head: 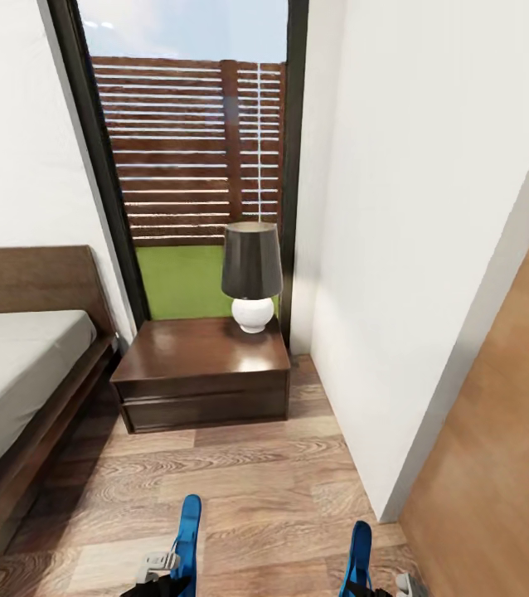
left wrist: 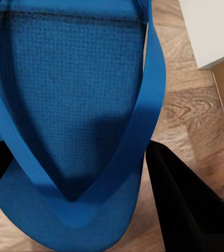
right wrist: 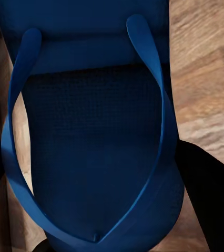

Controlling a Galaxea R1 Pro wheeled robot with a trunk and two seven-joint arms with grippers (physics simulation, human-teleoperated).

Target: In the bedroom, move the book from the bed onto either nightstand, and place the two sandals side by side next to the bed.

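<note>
Carrying one sandal in each gripper, the left gripper (left wrist: pixel 75 173) is clamped on the left sandal (head: pixel 186 531) and the right gripper (right wrist: pixel 91 194) on the right sandal (head: pixel 358 555), both above the floor (head: pixel 264 481) short of the nightstand (head: pixel 202 365). Both should be lowered flat beside the bed (head: pixel 16 373), soles down, toes aligned, edges near together. No book is seen on the nightstand.

White walls (head: pixel 430 249), wood floor (head: pixel 256 489), tall window (head: pixel 190 149), slatted fence (head: pixel 190 149) outside.
</note>
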